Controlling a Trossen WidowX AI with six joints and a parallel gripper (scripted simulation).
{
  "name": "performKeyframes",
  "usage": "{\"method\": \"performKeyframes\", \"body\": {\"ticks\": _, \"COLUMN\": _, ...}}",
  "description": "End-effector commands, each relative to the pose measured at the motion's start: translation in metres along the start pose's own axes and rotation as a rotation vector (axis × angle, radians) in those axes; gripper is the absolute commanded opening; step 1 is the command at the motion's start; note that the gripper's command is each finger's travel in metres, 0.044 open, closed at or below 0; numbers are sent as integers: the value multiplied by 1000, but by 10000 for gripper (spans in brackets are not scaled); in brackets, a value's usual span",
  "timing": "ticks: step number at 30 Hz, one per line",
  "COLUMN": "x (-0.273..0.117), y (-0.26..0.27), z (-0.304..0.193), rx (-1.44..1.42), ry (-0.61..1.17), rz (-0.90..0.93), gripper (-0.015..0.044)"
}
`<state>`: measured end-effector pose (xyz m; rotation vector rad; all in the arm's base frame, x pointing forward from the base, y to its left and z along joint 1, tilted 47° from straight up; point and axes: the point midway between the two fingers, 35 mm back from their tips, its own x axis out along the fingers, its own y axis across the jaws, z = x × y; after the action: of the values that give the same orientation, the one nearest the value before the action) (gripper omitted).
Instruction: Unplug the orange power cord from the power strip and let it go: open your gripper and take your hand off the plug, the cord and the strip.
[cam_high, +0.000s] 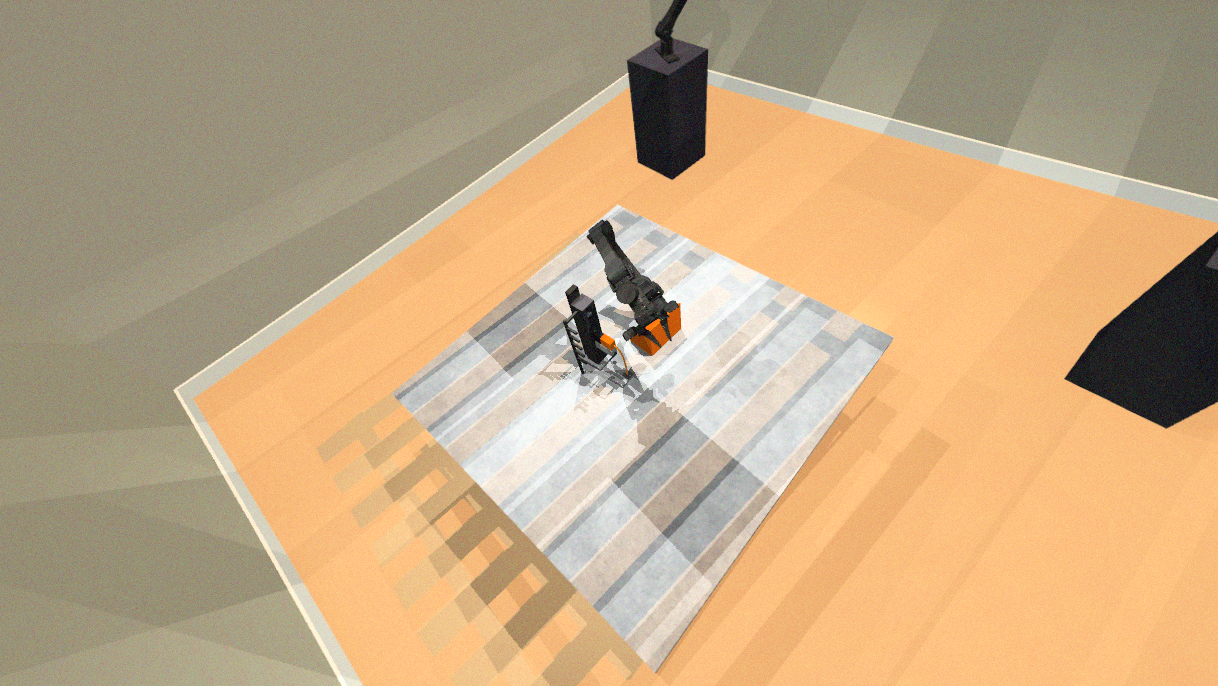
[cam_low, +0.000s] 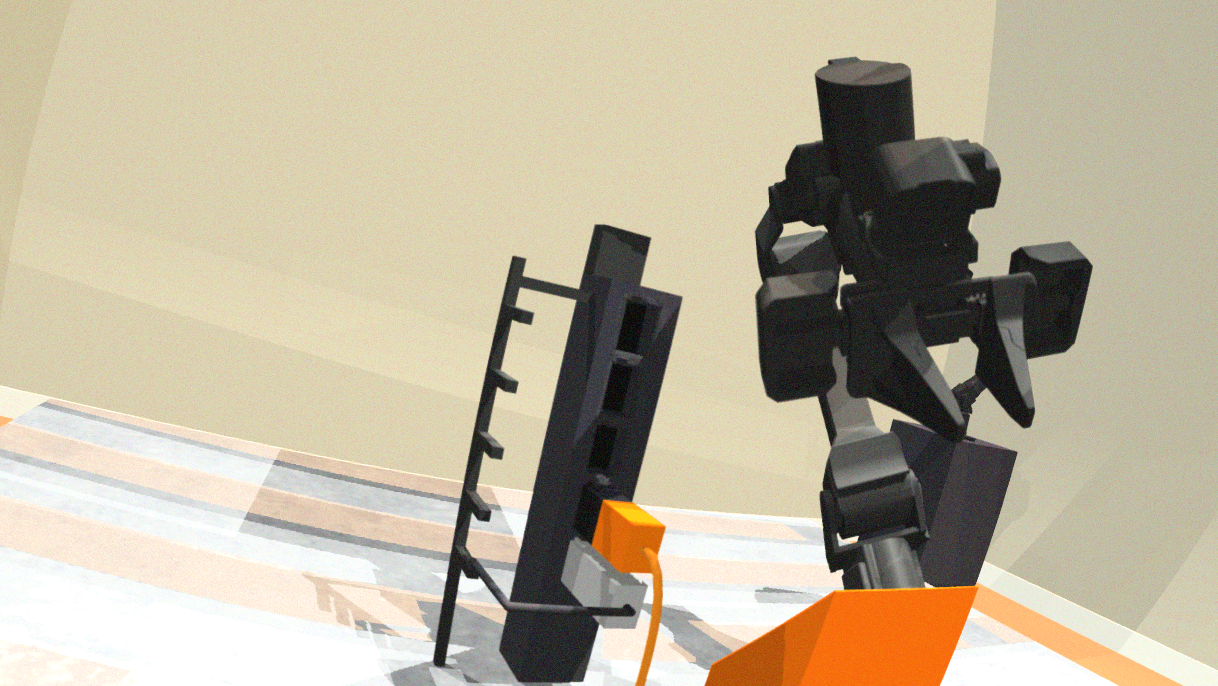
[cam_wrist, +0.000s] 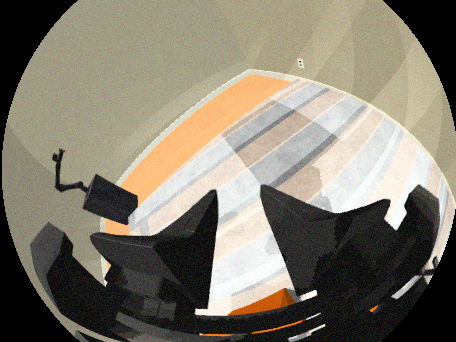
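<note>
The orange plug (cam_high: 606, 340) (cam_low: 630, 536) sits against the lower part of the upright dark power strip (cam_high: 586, 319) (cam_low: 558, 460), in a low socket. Its orange cord (cam_low: 656, 613) hangs down from the plug's outer side. Sockets above it are empty. A light grey plug (cam_low: 596, 583) with a dark cord sits just below it. My gripper (cam_high: 664, 340) (cam_low: 992, 426) (cam_wrist: 238, 192) is partly open with nothing between its fingers, which point downward. It is to the right of the strip and higher than the plug in the exterior view, apart from both. The wrist view shows neither plug nor strip.
An orange wedge-shaped base (cam_high: 675, 319) (cam_low: 886, 639) (cam_wrist: 265, 302) stands under my arm. A thin dark bar with short pegs (cam_low: 481, 443) runs along the strip's far side from me. Dark pedestals (cam_high: 669, 119) (cam_high: 1167, 340) stand farther off on the floor.
</note>
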<state>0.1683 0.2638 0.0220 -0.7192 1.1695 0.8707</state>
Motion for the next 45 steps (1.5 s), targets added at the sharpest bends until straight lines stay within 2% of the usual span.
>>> {"method": "performKeyframes", "body": {"ticks": 1, "x": -1, "y": -50, "z": -36, "rx": -171, "ry": 291, "rz": -142, "gripper": 160}}
{"method": "performKeyframes", "body": {"ticks": 5, "x": -21, "y": -96, "z": -75, "rx": -386, "ry": 638, "rz": -184, "gripper": 160}}
{"method": "performKeyframes", "body": {"ticks": 8, "x": -46, "y": -125, "z": -98, "rx": -564, "ry": 899, "rz": -140, "gripper": 160}}
{"method": "performKeyframes", "body": {"ticks": 10, "x": -58, "y": -138, "z": -107, "rx": -647, "ry": 1014, "rz": -98, "gripper": 160}}
{"method": "performKeyframes", "body": {"ticks": 25, "x": -61, "y": -140, "z": -108, "rx": -660, "ry": 1031, "rz": -90, "gripper": 160}}
{"method": "performKeyframes", "body": {"ticks": 45, "x": -87, "y": -156, "z": -119, "rx": -661, "ry": 1032, "rz": -90, "gripper": 160}}
